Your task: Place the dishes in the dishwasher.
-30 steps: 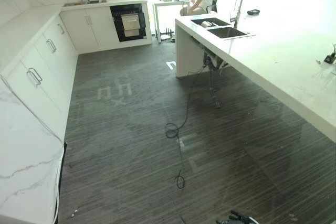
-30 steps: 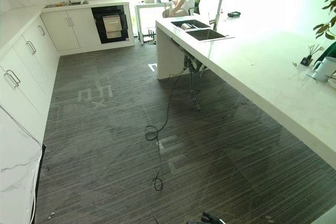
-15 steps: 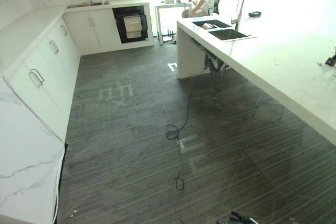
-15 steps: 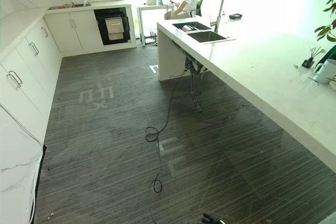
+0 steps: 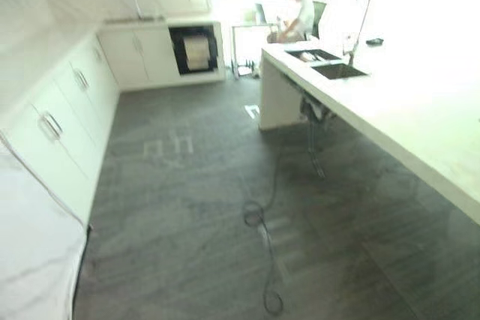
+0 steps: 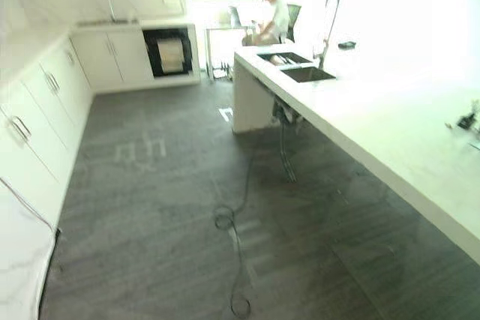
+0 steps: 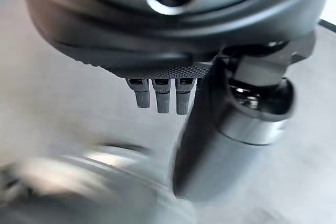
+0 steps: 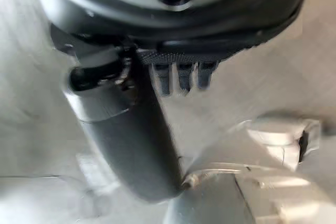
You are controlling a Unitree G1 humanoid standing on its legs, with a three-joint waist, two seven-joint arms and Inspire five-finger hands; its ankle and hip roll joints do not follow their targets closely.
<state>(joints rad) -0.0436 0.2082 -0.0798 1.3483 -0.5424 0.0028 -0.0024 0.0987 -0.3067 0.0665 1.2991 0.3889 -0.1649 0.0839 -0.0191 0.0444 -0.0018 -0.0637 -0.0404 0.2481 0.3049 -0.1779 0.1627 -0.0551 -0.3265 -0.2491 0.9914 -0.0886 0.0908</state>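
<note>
A black built-in appliance (image 5: 195,50) sits in the white cabinets on the far wall. On the island counter (image 5: 405,103) to the right is a double sink (image 5: 328,65) with a tall tap (image 5: 361,9); something pale lies in its far basin. My left hand (image 7: 157,24) hangs over the grey floor with straight fingers (image 7: 160,95) and holds nothing. My right hand (image 8: 173,19) is open too, with its thumb (image 8: 131,140) pointing down and nothing in it.
White cabinets (image 5: 60,118) with a marble top run along the left. A person (image 5: 300,16) sits at a desk by the window at the back. Small dark items (image 6: 466,120) stand on the counter's right end. Wide grey floor (image 5: 187,207) lies between cabinets and island.
The whole picture has shifted downward and grown a little, so the camera has moved. The cabinets, island and person stay where they were.
</note>
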